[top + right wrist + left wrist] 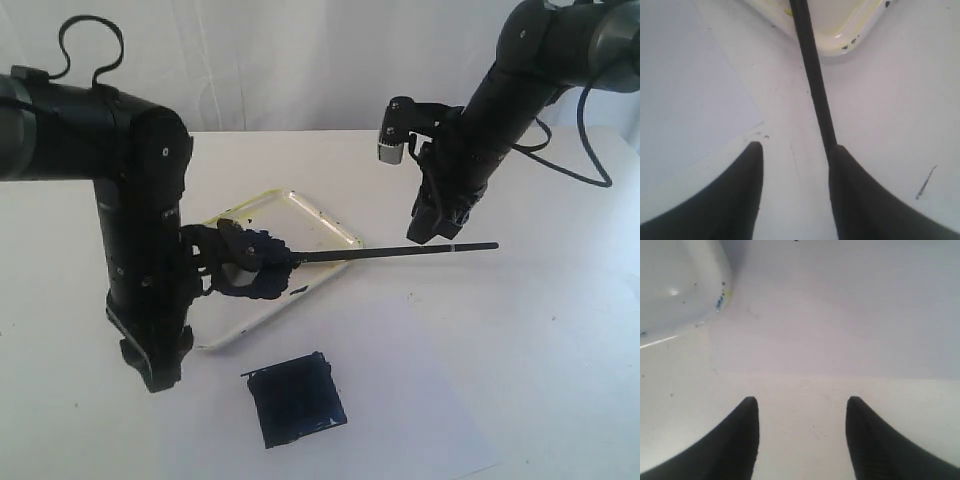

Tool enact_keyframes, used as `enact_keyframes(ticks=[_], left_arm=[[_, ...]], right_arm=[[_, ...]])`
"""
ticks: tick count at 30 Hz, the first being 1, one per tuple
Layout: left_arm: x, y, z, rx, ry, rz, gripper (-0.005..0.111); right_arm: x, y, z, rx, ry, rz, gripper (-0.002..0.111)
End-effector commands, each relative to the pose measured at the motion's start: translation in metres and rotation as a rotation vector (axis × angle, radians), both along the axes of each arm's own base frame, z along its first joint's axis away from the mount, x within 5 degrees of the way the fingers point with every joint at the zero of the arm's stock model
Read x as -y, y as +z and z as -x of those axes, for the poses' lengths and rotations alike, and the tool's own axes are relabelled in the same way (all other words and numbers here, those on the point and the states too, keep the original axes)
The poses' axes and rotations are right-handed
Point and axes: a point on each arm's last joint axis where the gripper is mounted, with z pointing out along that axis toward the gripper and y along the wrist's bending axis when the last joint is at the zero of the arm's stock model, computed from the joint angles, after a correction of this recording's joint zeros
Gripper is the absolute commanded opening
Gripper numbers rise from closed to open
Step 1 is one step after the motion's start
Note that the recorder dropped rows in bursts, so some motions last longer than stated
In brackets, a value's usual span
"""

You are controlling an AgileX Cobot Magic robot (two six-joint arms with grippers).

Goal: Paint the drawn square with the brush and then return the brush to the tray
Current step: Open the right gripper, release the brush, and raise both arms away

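The brush [400,252] lies nearly level, its tip end toward the tray [322,214] and its handle end out over the table. My right gripper [428,232] hangs just above the handle and stands open. In the right wrist view the brush [812,70] runs from the tray [840,30] to one fingertip and disappears behind it; nothing sits between the fingers of the right gripper [796,147]. My left gripper [272,280] is by the tray's near edge. The left gripper [802,400] is open and empty. The drawn square [297,400] is filled dark.
White paper [685,90] lies beside the tray, its edge close to the right fingers. A tray corner [675,285] shows in the left wrist view. The bulky left arm [145,250] stands upright at the tray's left side. A short dark mark [925,182] is on the table.
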Motion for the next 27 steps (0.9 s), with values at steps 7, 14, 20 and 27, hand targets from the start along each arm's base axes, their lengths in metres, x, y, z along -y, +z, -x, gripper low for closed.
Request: enact_keyframes(ticks=[7, 14, 20, 27], left_arm=[[-0.016, 0.048, -0.015, 0.206, 0.255, -0.094, 0.000], [-0.072, 0.048, -0.042, 0.186, 0.622, -0.098, 0.000], [-0.128, 0.048, -0.056, 0.104, 0.920, -0.072, 0.000], [-0.167, 0.048, -0.053, -0.017, 1.117, -0.084, 0.000]], right_arm=[[0.024, 0.024, 0.002, -0.051, -0.567, 0.095, 0.000], [0.046, 0.029, 0.013, -0.199, -0.870, 0.157, 0.000], [0.080, 0.020, 0.013, -0.287, -1.139, 0.124, 0.000], [0.114, 0.002, 0.026, -0.366, -1.226, 0.161, 0.000]])
